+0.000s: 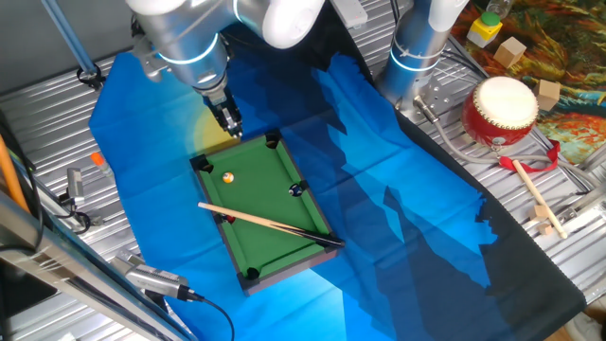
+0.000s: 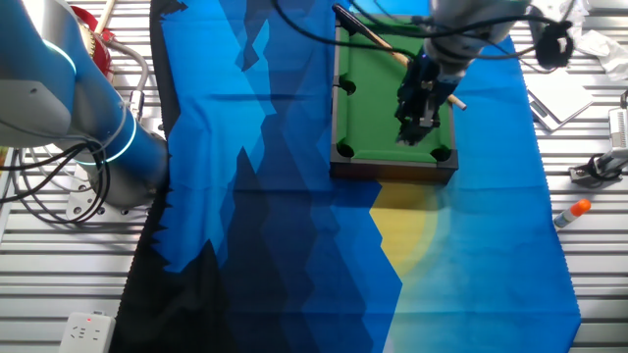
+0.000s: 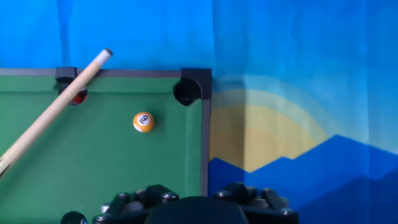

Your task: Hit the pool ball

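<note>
The claw hangs over one short end of the small pool table, near a corner pocket, and holds nothing; from the hand view its two fingers show only as dark tips at the bottom edge with a gap between them, so it looks slightly parted, though I cannot tell how wide. Ahead of the claw and a little to its left in the hand view sits the pool ball, an orange-yellow ball with a pale spot, resting alone on the green felt, apart from the rails. To the left of the ball, the cue stick lies diagonally across the table, its pale tip poking past the far rail and its long axis slanting across the claw's line of view rather than pointing at it. A tiny red ball sits in the pocket just beside that tip. The ball lies to the right of the cue, so the cue can probably be reached without passing the ball. All this rests on a blue cloth over the worktop.
</note>
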Controlling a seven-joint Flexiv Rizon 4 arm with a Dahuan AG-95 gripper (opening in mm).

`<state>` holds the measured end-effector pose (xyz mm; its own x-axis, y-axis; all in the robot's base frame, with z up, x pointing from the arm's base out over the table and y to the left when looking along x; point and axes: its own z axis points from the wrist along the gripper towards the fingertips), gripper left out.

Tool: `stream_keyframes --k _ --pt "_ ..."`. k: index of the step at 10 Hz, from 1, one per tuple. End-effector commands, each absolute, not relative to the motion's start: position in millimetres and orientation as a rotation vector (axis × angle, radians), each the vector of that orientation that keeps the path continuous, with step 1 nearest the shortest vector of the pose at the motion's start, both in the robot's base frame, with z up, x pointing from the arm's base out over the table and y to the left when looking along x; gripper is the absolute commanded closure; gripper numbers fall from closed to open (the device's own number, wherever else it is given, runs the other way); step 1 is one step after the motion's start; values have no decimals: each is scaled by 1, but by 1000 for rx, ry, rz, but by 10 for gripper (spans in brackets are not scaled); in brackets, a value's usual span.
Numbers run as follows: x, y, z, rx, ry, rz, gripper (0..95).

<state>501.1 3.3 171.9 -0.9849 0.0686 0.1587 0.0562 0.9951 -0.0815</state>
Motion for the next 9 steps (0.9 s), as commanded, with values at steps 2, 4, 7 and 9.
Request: stream_keyframes --k 2,4,7,9 --pt "497 9 177 -140 -2958 110 950" --pt "497 14 179 -144 -2950 109 950" --pt "504 21 173 -148 -2952 102 950" --pt "504 21 174 -149 -2949 106 950"
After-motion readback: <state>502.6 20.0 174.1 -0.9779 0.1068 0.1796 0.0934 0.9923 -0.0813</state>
